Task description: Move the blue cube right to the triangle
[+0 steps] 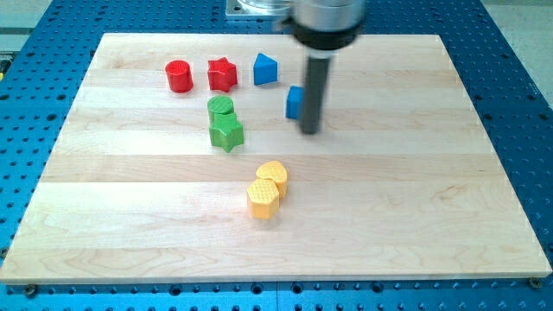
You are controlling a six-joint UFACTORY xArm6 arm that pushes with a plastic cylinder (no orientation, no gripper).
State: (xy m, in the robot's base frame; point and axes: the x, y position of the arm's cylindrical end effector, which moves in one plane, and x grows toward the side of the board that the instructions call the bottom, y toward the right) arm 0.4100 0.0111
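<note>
Trouble could come if my tip [309, 130] — a bare rod with nothing to open or shut, touching the blue cube [295, 103] from the view's right — pushes it left, away from the spot right of the blue triangle [264, 69].

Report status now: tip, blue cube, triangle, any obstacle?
My tip at blue cube's right side, touching or nearly. Blue triangle up-left of cube, apart. No block between them.
</note>
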